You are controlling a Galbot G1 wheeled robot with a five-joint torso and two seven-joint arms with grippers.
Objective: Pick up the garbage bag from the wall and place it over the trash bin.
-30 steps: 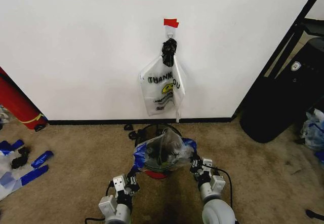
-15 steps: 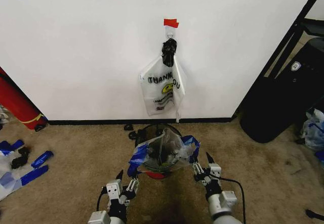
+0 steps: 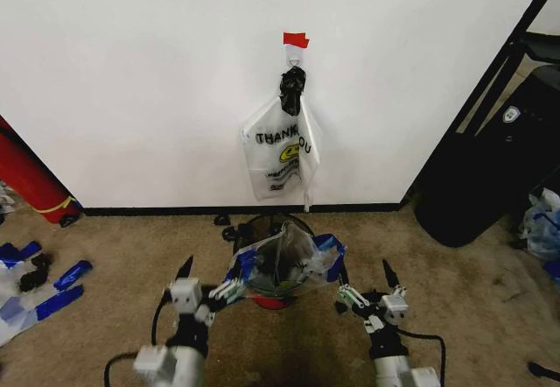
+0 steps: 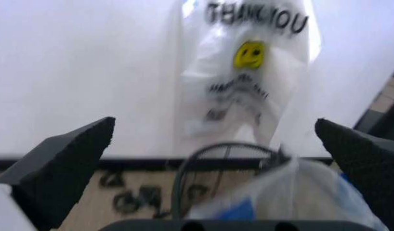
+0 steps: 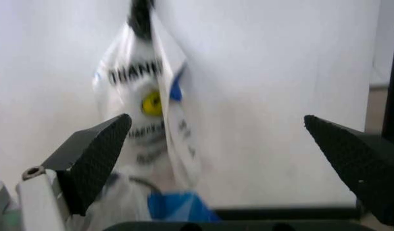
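At the lower centre of the head view, the trash bin [image 3: 273, 229] was observed standing on the carpet [image 3: 131, 256] close to the black baseboard. The garbage bag [image 3: 284, 264], see-through with bright blue patches, was seen draped over the bin's rim and across its opening, its blue edges showing at both sides of the bin. The bin's red base was visible beneath the plastic.

Low in the frame, left of the bin, the left gripper [image 3: 203, 282] was noted with its fingers spread wide and nothing held between them; one fingertip lay just beside the bag's left blue edge, though contact could not be confirmed. Right of the bin, the right gripper [image 3: 366, 284] was likewise found wide open and empty, near the bag's right edge but apart from it.

On the wall [image 3: 131, 80], at upper centre, a second clear bag [image 3: 282, 155] lettered "THANK YOU" with a yellow smiley was recorded hanging from a small hook under a piece of red tape [image 3: 295, 39]. Its top was bunched in a dark knot.

From the left wrist, the bin's wire rim [image 4: 216, 151] and blue-patched plastic [image 4: 281, 197] were seen between the spread black fingers [image 4: 68, 168]. From the right wrist, the hanging bag [image 5: 149, 110] appeared between the parted fingers [image 5: 94, 159].

A red cylinder [image 3: 31, 186] was noted at the left edge.
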